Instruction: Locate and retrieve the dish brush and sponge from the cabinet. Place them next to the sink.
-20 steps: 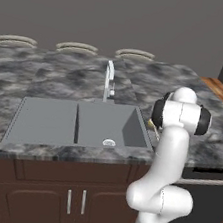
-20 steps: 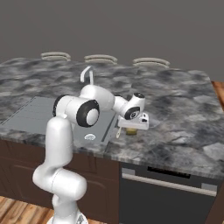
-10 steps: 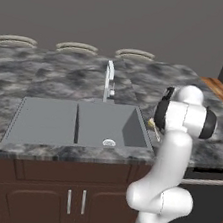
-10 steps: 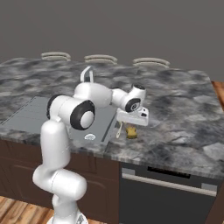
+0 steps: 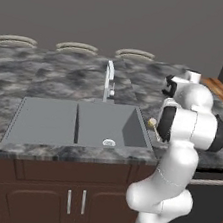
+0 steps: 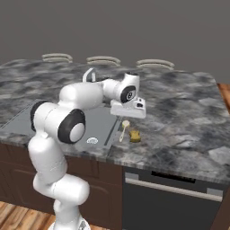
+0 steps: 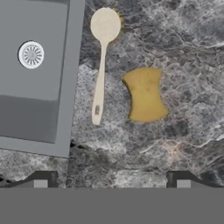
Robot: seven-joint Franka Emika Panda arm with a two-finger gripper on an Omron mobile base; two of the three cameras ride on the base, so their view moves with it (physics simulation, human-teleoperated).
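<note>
I see the dish brush (image 7: pixel 100 65) and the sponge (image 7: pixel 145 94) lying side by side, apart, on the grey tabletop (image 7: pixel 183 48) just beside the sink (image 7: pixel 35 74); my fingers (image 7: pixel 111 180) hang spread wide above them, holding nothing; both items look placed, so I judge the task essentially done, with only pulling the arm clear left

A cream-headed, tan-handled dish brush (image 7: pixel 101 65) lies flat just beside the grey single-basin sink (image 7: pixel 39 83); a yellow-olive sponge (image 7: pixel 144 95) lies near it.
</note>
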